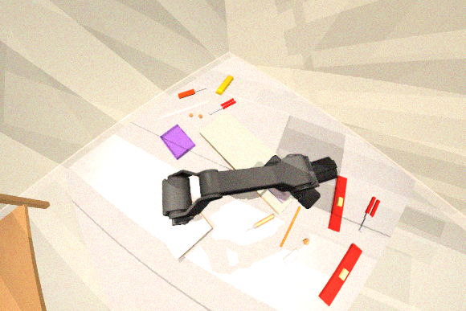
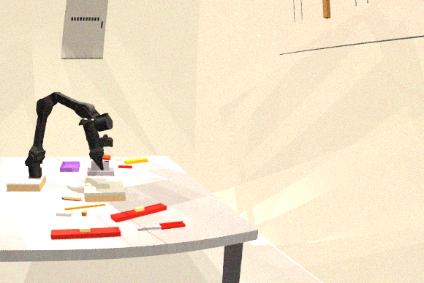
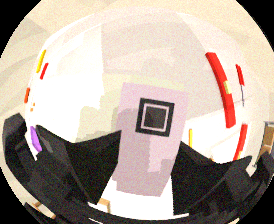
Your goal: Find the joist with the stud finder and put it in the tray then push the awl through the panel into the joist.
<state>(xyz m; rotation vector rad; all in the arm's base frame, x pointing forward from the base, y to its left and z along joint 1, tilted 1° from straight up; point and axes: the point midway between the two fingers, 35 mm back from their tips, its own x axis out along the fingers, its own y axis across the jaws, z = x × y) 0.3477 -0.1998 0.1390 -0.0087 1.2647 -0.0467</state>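
Observation:
My gripper is shut on the stud finder, a pale lilac block with a dark square on top. The stud finder is held level a little above the floor panel, which is cream with a wooden edge. In the top view the arm hides part of both. The purple tray is empty. The awl lies beside the panel, its wooden handle toward the panel. No joist shows.
An orange pencil lies near the awl. Two red levels and red pliers lie beyond it. A yellow tool and screwdrivers lie past the tray.

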